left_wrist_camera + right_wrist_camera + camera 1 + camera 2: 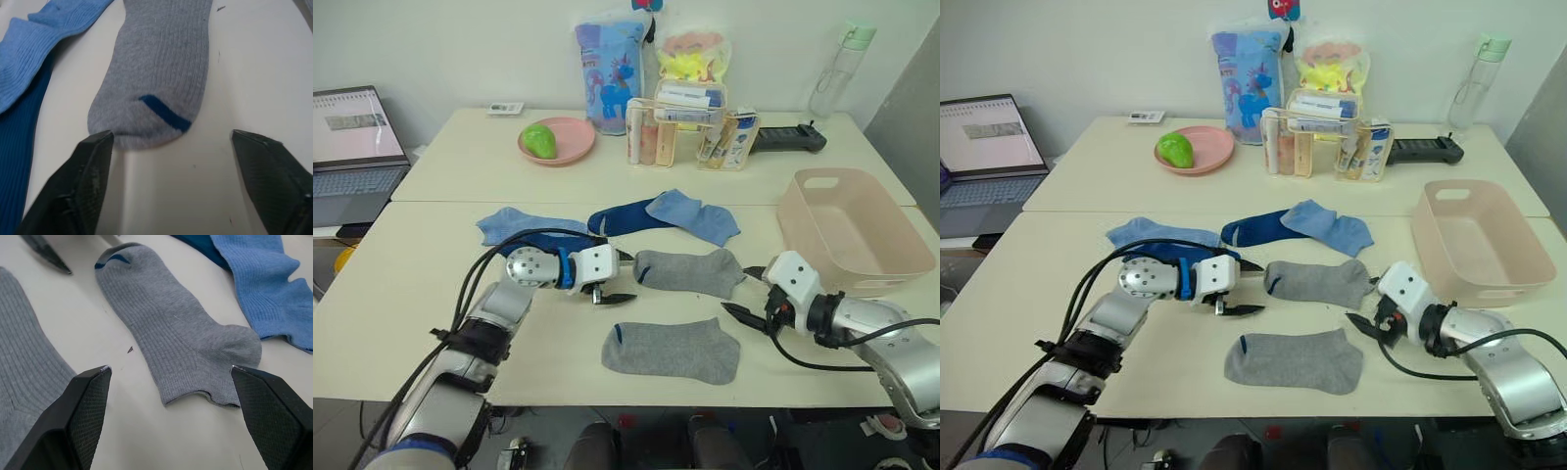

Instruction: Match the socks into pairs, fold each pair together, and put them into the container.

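Both end effectors spread wide, bracketing the far grey sock (687,271): left end effector (612,277) at its toe, right end effector (744,292) at its cuff, prob. to lift it onto near grey sock (672,350). Tub (853,230) beyond right.

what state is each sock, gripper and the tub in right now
far grey sock: flat, unfolded, between both grippers
near grey sock: flat, unfolded, alone
light blue sock: overlapping navy sock
left gripper: open at the far grey sock's toe
right gripper: open at its cuff
pink tub: upright, empty
laptop: open, screen on
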`<state>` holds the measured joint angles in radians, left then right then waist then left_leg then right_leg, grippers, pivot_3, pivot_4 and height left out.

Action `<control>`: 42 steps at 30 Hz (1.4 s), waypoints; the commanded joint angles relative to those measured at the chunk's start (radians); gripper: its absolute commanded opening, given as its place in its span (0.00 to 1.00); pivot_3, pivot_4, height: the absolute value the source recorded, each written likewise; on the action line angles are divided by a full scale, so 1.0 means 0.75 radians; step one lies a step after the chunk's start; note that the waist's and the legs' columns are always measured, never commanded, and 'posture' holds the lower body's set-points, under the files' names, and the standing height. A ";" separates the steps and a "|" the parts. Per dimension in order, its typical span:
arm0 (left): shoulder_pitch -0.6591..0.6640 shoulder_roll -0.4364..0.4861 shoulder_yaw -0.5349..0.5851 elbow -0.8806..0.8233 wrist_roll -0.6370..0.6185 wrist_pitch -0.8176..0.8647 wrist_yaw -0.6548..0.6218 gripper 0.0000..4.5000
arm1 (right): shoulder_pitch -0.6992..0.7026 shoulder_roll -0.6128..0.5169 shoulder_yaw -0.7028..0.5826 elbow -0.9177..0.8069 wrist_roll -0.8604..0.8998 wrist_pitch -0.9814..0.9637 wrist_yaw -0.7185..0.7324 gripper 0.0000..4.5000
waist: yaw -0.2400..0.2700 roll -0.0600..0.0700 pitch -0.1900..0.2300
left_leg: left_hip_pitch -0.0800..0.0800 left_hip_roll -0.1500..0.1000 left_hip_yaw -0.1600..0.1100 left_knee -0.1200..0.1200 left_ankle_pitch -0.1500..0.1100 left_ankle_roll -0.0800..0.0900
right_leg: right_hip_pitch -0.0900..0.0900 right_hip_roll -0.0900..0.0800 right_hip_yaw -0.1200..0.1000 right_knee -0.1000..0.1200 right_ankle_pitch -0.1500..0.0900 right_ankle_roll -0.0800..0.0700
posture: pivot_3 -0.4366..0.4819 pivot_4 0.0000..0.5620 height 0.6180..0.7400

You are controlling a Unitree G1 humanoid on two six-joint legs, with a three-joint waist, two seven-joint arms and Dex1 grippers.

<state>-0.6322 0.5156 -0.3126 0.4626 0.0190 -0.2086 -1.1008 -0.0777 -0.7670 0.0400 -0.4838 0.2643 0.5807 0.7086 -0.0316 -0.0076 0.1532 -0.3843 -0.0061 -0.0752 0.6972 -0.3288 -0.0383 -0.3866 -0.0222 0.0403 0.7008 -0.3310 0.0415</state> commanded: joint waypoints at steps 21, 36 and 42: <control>-0.071 -0.073 -0.033 0.070 0.075 0.046 -0.036 0.00 | -0.306 0.034 0.217 0.608 -0.270 -0.454 0.206 0.34 | 0.000 -0.002 0.000 | 0.002 0.000 0.000 0.002 0.002 -0.001 | 0.000 -0.001 0.000 0.003 0.000 0.000 | 0.48 0.27 0.69; 0.013 0.130 0.064 -0.537 -0.186 0.774 -0.262 0.00 | -0.254 -0.016 -0.031 0.007 0.234 0.352 0.259 0.01 | 0.000 -0.002 0.001 | -0.001 0.001 -0.004 0.002 0.003 -0.003 | -0.001 -0.001 0.001 0.004 0.000 0.000 | 0.48 0.27 0.69; 0.010 0.314 0.042 -0.762 -0.414 1.245 -0.455 0.00 | -0.347 0.041 -0.138 -0.080 0.493 0.846 0.132 0.01 | -0.003 -0.003 0.001 | -0.002 0.001 -0.006 0.002 0.001 0.000 | -0.001 -0.001 0.001 0.003 0.000 0.000 | 0.48 0.27 0.69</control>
<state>-0.6137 0.7233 -0.2789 -0.0690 -0.2478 0.6518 -1.3954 -0.3178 -0.7393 -0.0236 -0.5103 0.5783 1.1456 0.8243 -0.0341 -0.0095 0.1543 -0.3858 -0.0054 -0.0798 0.6984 -0.3278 -0.0382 -0.3870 -0.0231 0.0406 0.7029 -0.3310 0.0415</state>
